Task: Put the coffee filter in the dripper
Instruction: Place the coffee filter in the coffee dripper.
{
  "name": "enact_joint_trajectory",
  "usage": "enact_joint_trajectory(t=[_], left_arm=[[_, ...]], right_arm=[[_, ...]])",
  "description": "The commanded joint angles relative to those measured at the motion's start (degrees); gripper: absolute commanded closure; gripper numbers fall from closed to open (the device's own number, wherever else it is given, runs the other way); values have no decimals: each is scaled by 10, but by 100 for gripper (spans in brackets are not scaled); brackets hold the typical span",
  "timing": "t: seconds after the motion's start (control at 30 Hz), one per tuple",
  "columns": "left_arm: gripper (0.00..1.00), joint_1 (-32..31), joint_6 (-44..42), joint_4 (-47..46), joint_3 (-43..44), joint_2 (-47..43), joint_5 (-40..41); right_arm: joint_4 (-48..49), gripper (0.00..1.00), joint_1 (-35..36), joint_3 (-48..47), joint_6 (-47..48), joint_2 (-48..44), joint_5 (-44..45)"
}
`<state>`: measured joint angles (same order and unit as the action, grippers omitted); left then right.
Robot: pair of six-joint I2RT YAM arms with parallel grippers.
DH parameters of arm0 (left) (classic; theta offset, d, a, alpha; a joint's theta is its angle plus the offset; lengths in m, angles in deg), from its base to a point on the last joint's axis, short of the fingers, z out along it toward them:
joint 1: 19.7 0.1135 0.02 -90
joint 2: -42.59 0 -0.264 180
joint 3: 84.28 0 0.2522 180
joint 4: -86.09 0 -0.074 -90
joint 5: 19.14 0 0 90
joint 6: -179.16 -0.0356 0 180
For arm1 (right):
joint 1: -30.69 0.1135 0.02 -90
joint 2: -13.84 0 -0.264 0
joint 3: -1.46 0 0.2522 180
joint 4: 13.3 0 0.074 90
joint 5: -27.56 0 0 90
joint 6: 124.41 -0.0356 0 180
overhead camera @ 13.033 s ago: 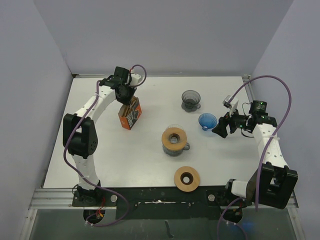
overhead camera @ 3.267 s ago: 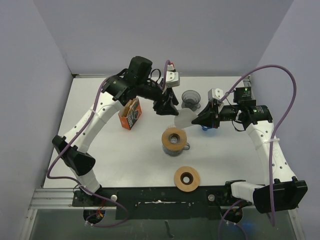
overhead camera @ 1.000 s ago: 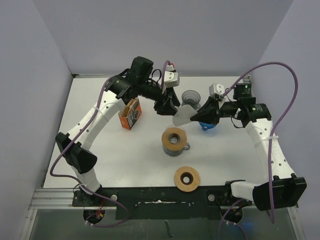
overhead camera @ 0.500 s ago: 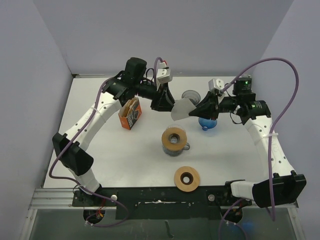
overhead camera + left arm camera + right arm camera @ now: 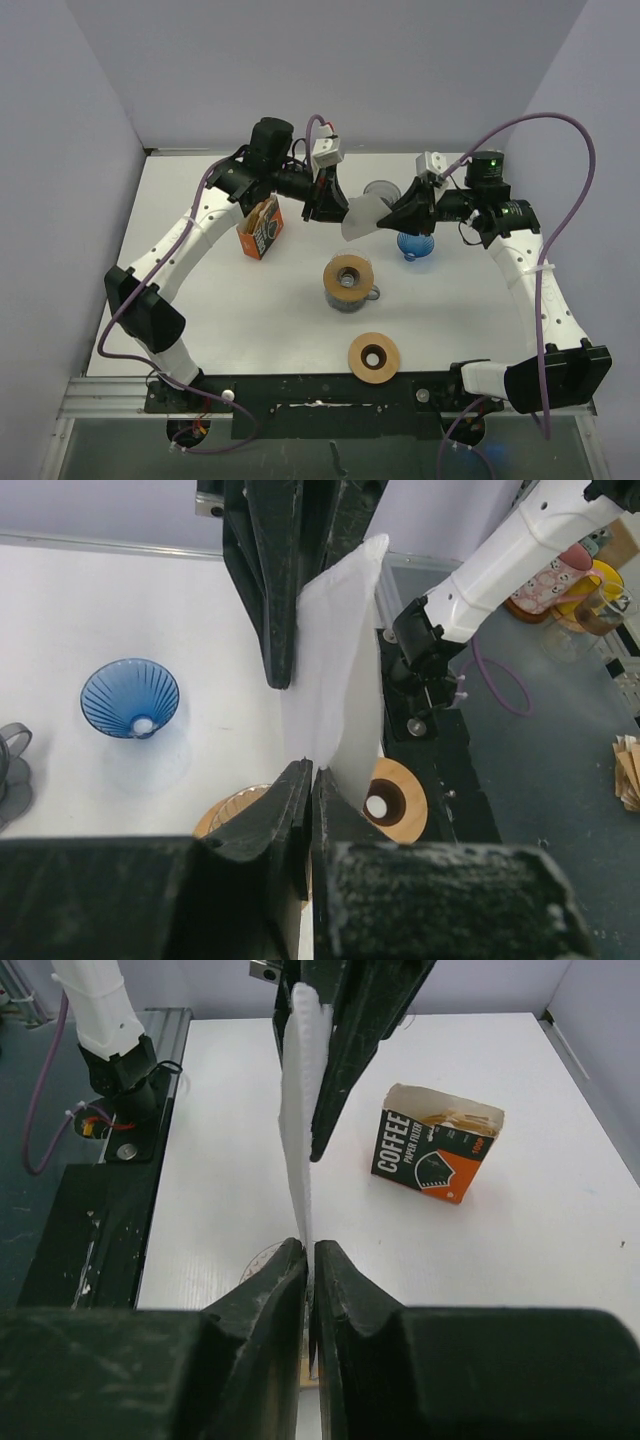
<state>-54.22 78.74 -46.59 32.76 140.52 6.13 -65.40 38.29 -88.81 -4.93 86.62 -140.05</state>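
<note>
The white paper coffee filter [image 5: 362,216] hangs in the air between both grippers, above the table's middle. My left gripper [image 5: 340,210] is shut on its left edge; in the left wrist view the jaws [image 5: 308,770] pinch the filter [image 5: 335,670]. My right gripper [image 5: 385,220] pinches the opposite edge, its jaws [image 5: 310,1250] pressed close around the filter [image 5: 297,1110]. Three drippers stand below: a blue one [image 5: 415,243], a grey one [image 5: 381,192], and a clear one with a wooden collar [image 5: 349,282].
An orange coffee-filter box [image 5: 260,228] stands open at the left, under the left arm. A wooden ring [image 5: 374,357] lies near the front edge. Both arms reach over the table's back half, their cables arching above.
The left gripper's jaws have closed on the filter's edge. Both grippers, with the filter between them, have risen and moved toward the middle of the table.
</note>
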Motion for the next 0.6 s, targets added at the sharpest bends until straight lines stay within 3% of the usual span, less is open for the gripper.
enact_joint_trajectory(t=[0.0, 0.1, 0.17, 0.2, 0.37, 0.57], left_arm=[[100, 0, 31, -43, -9, -36, -26], [100, 3, 51, -44, -8, -43, 41], [100, 6, 60, -40, -3, -48, 109], [100, 7, 65, -40, -1, -52, 144], [100, 8, 137, -76, -7, -53, 298], [100, 7, 194, -98, 4, -35, 406]], right_arm=[[57, 84, 4, 1, -52, -5, 35], [72, 66, 4, -4, -92, -5, 108], [62, 45, 4, -24, -98, -2, 167], [57, 40, 4, -35, -99, 3, 194], [66, 25, 12, -79, -120, 28, 264], [76, 15, 52, -120, -121, 63, 351]])
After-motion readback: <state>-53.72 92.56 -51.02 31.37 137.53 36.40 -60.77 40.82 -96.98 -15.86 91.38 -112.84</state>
